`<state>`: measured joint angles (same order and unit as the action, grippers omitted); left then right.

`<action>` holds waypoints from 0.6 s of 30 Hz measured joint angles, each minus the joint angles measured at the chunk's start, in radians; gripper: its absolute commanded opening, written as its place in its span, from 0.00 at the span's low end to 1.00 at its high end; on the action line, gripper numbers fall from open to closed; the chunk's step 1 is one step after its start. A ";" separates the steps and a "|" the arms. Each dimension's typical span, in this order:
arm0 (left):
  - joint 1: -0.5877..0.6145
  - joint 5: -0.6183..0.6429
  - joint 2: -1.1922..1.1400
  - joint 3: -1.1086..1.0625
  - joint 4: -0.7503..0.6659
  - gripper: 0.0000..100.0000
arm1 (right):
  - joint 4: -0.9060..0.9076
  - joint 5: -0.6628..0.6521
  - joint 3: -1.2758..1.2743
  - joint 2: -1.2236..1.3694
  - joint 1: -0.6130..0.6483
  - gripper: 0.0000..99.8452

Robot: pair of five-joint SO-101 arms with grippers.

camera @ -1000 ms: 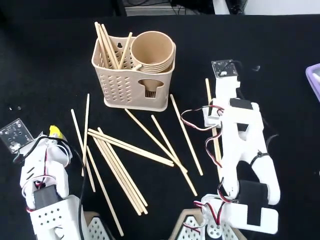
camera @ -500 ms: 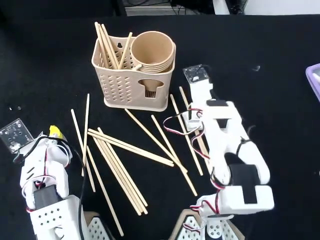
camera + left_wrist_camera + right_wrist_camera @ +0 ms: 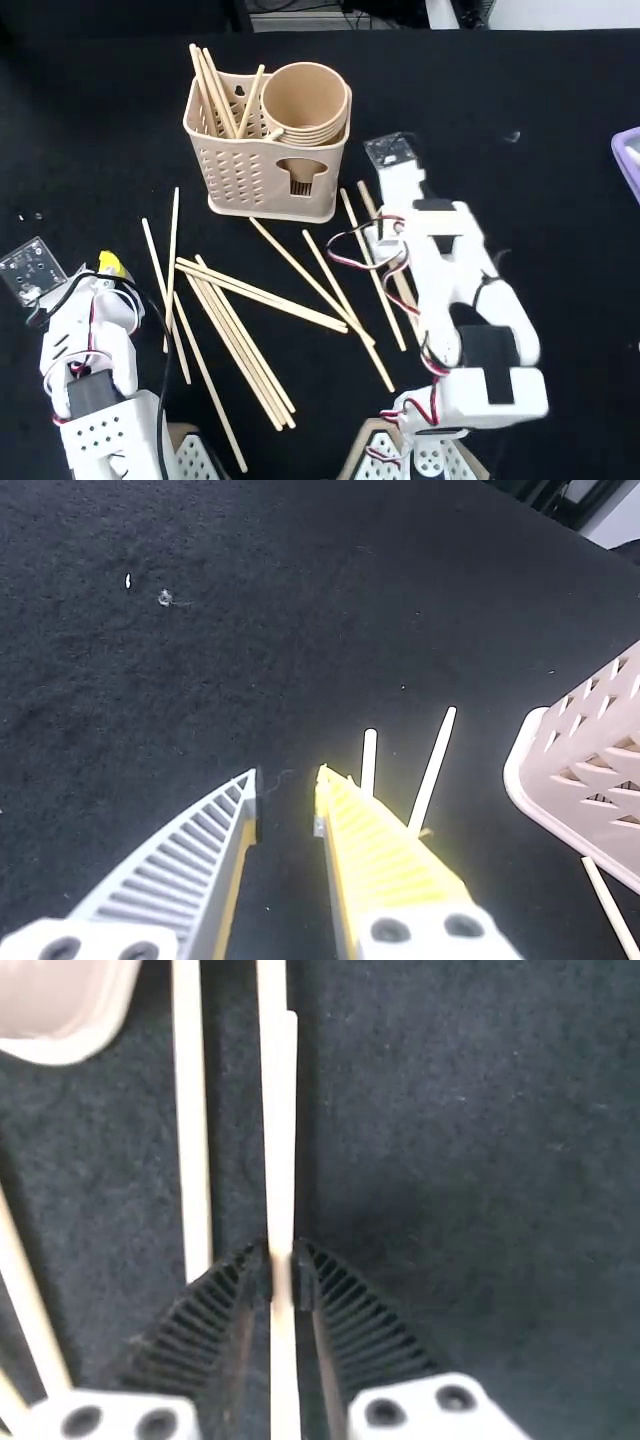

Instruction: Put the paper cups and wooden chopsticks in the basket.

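The right jaws are closed on a wooden chopstick (image 3: pixel 277 1110), whose long axis runs straight forward between them, low over the bench (image 3: pixel 480 1110) and parallel to a second chopstick (image 3: pixel 190 1110) just beside it. The basket (image 3: pixel 262 170), with the paper cups (image 3: pixel 306 95) inside, stands ahead of these jaws and a little toward the left arm's side, so I judge the stick must be lifted and tipped upright to go in. The left jaws are slightly open and hold nothing, with two stick ends (image 3: pixel 368 760) just ahead of them, and they are farther from the basket.

Matte black table (image 3: pixel 100 120)
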<state>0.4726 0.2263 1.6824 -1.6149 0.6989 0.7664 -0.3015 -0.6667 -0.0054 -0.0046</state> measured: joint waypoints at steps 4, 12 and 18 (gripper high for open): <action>0.000 0.000 0.000 0.000 0.000 0.11 | 0.069 0.002 0.000 -0.141 -0.026 0.01; 0.000 0.000 0.000 0.000 0.000 0.11 | 0.269 0.000 0.176 -0.344 -0.025 0.01; -0.029 -0.002 0.000 -0.025 0.000 0.11 | 0.457 0.000 0.445 -0.494 -0.061 0.01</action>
<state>0.4434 0.2248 1.6824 -1.6395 0.6989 1.2236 -0.3015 -0.2217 -0.4994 -0.0660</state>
